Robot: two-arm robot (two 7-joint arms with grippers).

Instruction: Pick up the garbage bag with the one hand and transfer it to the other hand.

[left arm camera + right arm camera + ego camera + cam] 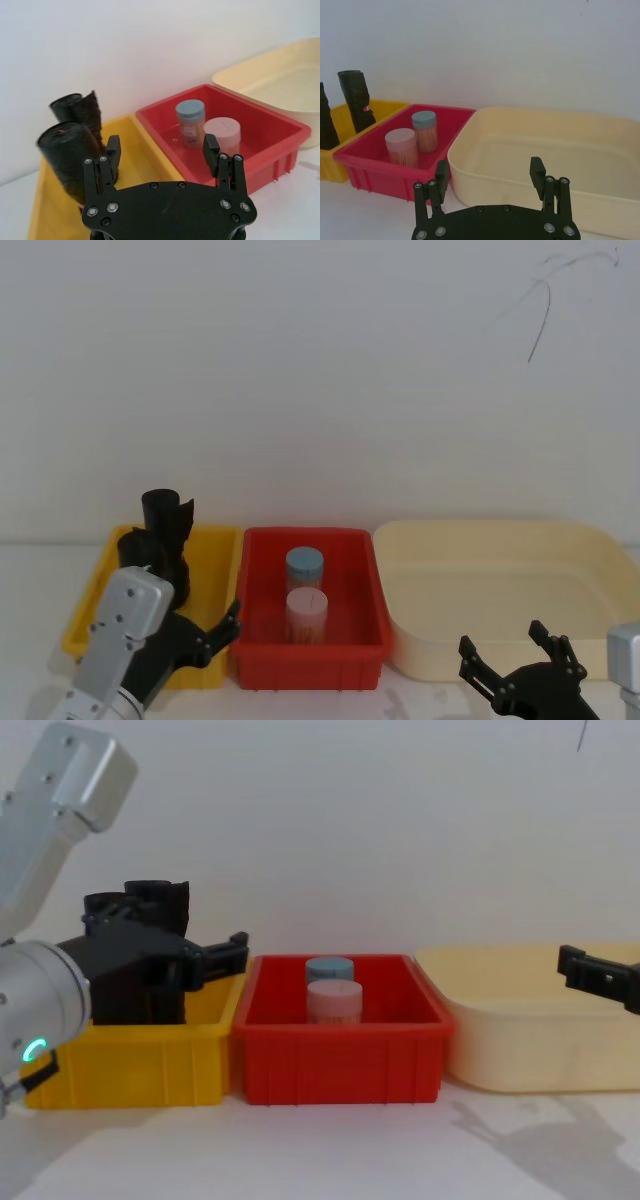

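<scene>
The left arm (125, 630) hides the garbage bag's (138, 545) base; the chest view crops the right claw (600, 978).

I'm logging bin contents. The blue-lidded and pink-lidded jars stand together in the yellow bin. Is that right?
No. The blue-lidded jar and pink-lidded jar stand together in the red bin, as the head view shows. The yellow bin holds the black garbage bag rolls, with the open left gripper close by them.

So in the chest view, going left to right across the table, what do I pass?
Yellow bin → red bin → cream tub → right gripper, at the right edge. The left gripper overlaps the yellow bin, so it has no clear slot.
</scene>
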